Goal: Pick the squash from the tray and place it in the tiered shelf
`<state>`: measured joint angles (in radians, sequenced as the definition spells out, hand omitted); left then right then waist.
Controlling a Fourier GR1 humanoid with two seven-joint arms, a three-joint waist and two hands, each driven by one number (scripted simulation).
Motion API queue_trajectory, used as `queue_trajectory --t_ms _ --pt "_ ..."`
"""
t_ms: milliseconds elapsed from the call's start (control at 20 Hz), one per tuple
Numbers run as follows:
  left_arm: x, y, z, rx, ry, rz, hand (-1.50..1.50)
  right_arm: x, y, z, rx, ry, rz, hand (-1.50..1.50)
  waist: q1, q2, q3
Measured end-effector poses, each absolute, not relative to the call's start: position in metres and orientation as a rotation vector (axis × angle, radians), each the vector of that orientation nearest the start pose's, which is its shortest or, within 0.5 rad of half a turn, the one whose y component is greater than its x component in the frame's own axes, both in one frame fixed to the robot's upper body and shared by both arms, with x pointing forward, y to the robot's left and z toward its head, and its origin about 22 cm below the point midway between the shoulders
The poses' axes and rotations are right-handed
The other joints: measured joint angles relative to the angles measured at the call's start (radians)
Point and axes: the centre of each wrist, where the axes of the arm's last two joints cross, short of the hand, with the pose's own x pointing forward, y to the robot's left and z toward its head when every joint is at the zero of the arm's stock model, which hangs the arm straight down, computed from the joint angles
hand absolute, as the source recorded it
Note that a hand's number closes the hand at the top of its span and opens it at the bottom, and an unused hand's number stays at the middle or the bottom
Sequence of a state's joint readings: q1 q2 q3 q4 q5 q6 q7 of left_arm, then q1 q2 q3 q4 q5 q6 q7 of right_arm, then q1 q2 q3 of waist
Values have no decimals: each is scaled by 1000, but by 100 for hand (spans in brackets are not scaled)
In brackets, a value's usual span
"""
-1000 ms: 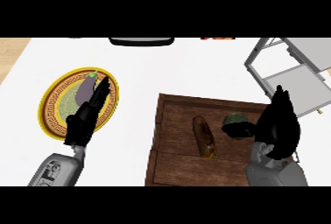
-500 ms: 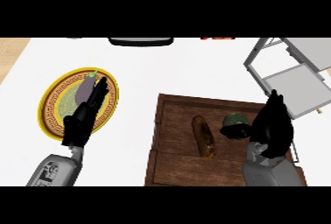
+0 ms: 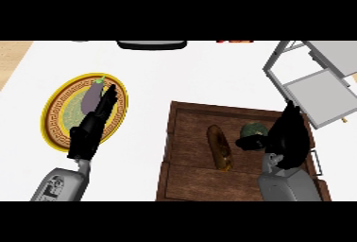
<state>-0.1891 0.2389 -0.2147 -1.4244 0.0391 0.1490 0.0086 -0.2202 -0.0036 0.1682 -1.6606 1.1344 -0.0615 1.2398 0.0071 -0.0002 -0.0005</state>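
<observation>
Black against the wooden tray (image 3: 188, 184), my right hand (image 3: 286, 137) stands edge-on, thumb hooked toward the green squash (image 3: 252, 129) in the tray, fingers straight, gripping nothing. My left hand (image 3: 94, 125) lies flat, fingers straight, over the plate (image 3: 59, 108).

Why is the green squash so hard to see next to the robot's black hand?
In the head view, the squash is dark green on the dark brown tray, and the right hand covers its right edge; the pale counter is far brighter.
</observation>
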Motion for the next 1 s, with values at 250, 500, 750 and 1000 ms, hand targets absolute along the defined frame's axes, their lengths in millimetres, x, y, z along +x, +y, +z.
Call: queue_trajectory --t_ms 250,500,750,1000 --pt "279 227 14 99 -1576 -264 0 277 -164 61 -1100 -716 212 -150 0 0 0" --pt "279 224 17 99 -1575 -266 0 274 -158 54 -1078 -715 227 150 0 -1 0" --pt "282 225 18 96 -1575 -263 0 278 -155 50 -1078 -713 267 150 -4 -2 -3" --pt "282 223 20 102 -1576 -265 0 279 -152 45 -1126 -722 303 150 -5 -4 -3"
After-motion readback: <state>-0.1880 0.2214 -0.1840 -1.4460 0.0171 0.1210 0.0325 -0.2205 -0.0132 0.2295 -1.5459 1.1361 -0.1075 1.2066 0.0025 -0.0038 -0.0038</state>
